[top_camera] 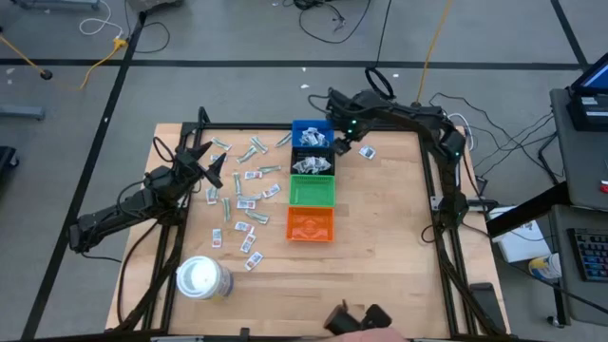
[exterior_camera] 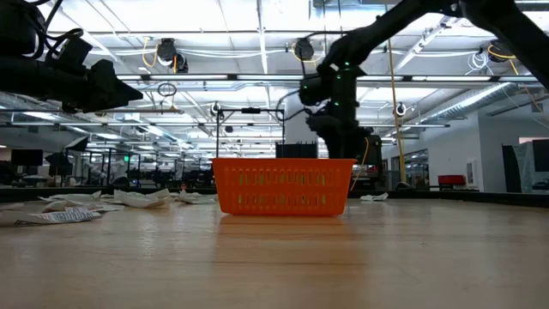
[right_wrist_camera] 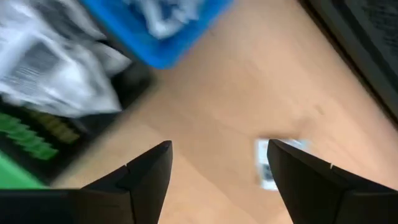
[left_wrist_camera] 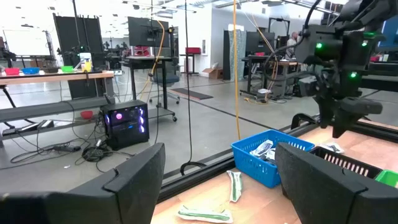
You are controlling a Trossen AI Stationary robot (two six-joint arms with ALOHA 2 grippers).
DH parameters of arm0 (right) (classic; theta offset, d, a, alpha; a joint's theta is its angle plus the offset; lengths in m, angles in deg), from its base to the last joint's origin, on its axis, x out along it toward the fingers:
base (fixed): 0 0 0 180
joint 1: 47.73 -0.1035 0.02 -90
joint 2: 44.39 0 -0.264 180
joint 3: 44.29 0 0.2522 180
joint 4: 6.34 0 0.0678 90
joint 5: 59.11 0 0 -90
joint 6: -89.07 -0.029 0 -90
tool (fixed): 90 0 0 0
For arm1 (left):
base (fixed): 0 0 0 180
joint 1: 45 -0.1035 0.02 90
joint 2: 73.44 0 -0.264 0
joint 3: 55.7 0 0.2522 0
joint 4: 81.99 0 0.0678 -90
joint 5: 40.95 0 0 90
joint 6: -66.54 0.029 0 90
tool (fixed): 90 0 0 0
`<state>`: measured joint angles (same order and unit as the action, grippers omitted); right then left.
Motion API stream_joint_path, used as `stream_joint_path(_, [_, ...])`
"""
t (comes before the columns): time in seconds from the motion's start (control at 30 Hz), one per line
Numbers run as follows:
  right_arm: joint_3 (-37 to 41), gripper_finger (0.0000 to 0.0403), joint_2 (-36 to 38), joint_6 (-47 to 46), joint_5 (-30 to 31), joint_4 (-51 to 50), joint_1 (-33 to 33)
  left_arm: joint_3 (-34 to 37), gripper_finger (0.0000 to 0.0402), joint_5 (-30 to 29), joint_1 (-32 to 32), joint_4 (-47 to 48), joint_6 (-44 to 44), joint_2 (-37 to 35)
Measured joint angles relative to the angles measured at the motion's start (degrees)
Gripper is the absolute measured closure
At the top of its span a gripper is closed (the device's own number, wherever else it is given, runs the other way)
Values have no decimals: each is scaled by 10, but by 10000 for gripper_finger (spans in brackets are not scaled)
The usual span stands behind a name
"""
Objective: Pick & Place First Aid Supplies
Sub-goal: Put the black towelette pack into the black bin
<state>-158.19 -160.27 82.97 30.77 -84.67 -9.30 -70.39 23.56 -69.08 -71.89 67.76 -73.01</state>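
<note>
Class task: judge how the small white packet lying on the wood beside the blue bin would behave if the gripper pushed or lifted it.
The white packet lies flat on the table, so it probably slides rather than rolls. It looks thin and light, likely floppy when lifted. The open right gripper hovers above it; pinching something so flat may be awkward.

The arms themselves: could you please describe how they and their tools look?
Both arms are dark and slender-jointed. The right arm carries small green indicator lights near its wrist. The left tool and right tool each end in two broad, flat, matte black fingers.

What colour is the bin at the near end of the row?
Orange bin, with a slotted mesh wall; the low view shows it best.
</note>
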Motion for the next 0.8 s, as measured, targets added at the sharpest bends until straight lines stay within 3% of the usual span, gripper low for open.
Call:
stream_joint_path(0.43, [112,144,65,69,3,48,86,0,96,0,0,0,0,0])
stream_joint_path(0.8, [201,145,65,94,2,140,97,0,96,0,0,0,0,0])
